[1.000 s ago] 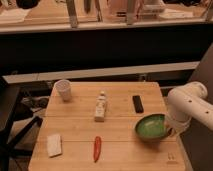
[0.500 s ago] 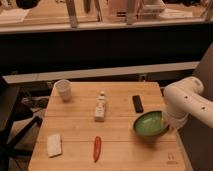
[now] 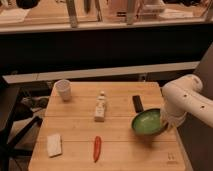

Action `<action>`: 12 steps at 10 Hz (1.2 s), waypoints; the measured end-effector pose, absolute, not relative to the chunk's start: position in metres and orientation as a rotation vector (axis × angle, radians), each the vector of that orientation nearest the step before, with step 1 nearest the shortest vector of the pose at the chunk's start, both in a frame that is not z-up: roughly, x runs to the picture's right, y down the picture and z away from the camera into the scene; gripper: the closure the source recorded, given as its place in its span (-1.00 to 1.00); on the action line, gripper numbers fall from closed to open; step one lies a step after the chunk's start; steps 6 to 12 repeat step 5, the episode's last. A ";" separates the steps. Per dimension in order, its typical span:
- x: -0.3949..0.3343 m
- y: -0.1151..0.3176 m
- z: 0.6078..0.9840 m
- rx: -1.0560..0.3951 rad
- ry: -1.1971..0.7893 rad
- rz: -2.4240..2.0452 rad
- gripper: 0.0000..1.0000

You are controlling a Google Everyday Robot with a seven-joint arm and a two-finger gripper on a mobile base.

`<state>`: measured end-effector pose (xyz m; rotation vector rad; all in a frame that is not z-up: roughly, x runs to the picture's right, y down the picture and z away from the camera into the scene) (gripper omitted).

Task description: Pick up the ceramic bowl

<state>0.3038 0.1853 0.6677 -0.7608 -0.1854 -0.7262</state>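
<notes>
Seemingly gripping the ceramic bowl (image 3: 147, 121) near the table's (image 3: 75, 131) right edge, the gripper (image 3: 166, 124) jaws stay hidden.

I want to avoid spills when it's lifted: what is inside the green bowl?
The ceramic bowl shows only its green interior; nothing appears to lie inside. The tool is at the bowl's right rim, mostly hidden by the arm, which covers that edge.

White rounded arm (image 3: 186, 97) right of the green bowl (image 3: 147, 121), smooth glossy shell, small dark dots along its side, thick elbow-like bend, gripper (image 3: 165, 122) at the bowl's right rim, mostly hidden
</notes>
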 end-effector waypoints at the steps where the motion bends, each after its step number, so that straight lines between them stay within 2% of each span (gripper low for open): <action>1: 0.302 0.185 0.668 -0.758 -0.188 -0.735 0.91; 12: 0.298 0.178 0.669 -0.731 -0.190 -0.770 0.91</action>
